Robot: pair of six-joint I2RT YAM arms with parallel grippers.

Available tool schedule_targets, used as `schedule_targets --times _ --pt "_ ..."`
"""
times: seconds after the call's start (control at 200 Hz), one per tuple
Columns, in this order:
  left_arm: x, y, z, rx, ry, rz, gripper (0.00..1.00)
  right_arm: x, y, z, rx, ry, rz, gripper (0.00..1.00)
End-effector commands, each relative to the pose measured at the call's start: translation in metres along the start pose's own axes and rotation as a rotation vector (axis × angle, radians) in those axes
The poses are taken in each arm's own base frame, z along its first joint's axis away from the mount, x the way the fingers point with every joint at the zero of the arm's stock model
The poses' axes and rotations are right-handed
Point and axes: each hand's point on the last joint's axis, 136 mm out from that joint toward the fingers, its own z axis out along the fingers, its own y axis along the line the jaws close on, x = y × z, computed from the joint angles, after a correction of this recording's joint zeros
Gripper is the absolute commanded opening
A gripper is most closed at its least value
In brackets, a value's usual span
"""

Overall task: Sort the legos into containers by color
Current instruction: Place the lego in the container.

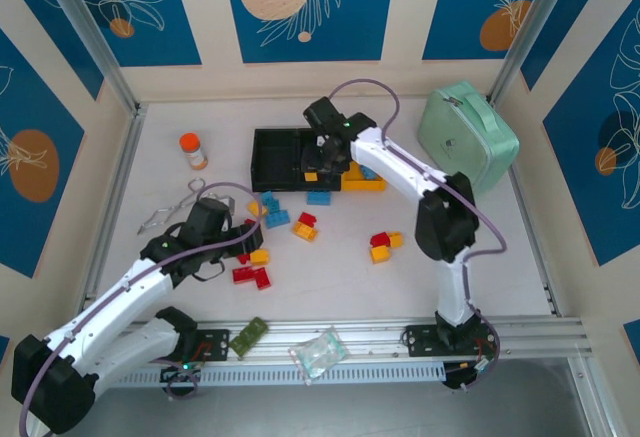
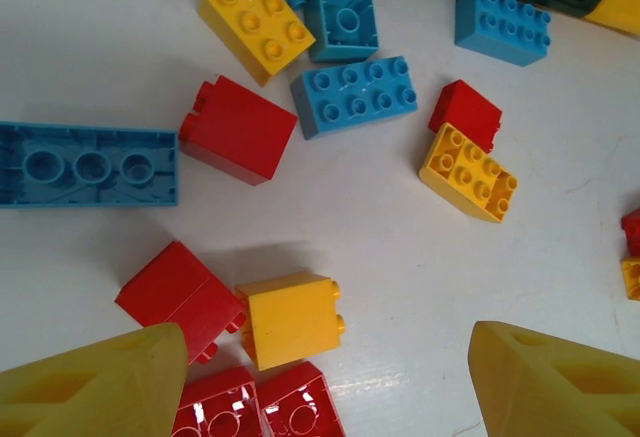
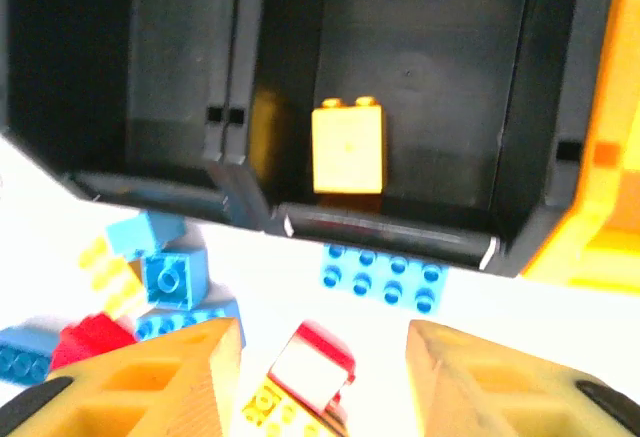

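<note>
My right gripper (image 1: 325, 152) (image 3: 325, 362) hovers open at the front of the middle black bin (image 1: 300, 147) (image 3: 440, 47), nothing between its fingers. A yellow-orange lego (image 3: 347, 148) lies inside that bin. To its left is another black bin (image 1: 272, 157) (image 3: 130, 67), to its right the yellow-orange bin (image 1: 368, 183) (image 3: 610, 157). My left gripper (image 1: 243, 244) (image 2: 325, 382) is open over loose legos. A yellow brick (image 2: 291, 318) lies well below its fingertips (image 2: 110, 382), untouched, with red bricks (image 2: 185, 297) beside it. Blue (image 2: 355, 94), red (image 2: 238, 129) and yellow (image 2: 468, 171) bricks lie scattered farther out.
An orange-capped bottle (image 1: 192, 150) and metal tongs (image 1: 172, 209) lie at the left. A mint-green case (image 1: 466, 137) stands at the right. A green circuit board (image 1: 248, 337) and a plastic bag (image 1: 318, 353) rest on the front rail. More bricks (image 1: 384, 245) sit mid-table.
</note>
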Motion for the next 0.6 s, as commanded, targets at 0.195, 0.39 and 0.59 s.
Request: schedule_targets --times 0.195,0.39,0.59 --pt "-0.004 0.019 -0.003 -0.111 0.001 -0.001 0.74 0.075 -0.010 -0.034 -0.127 -0.009 -0.038 0.50" --pt "-0.007 0.027 0.000 -0.175 0.015 0.016 0.74 0.130 -0.015 -0.045 -0.164 0.011 -0.094 0.56" --pt "-0.005 0.047 0.010 -0.312 0.077 0.035 0.76 0.171 -0.020 -0.047 -0.193 0.042 -0.093 0.56"
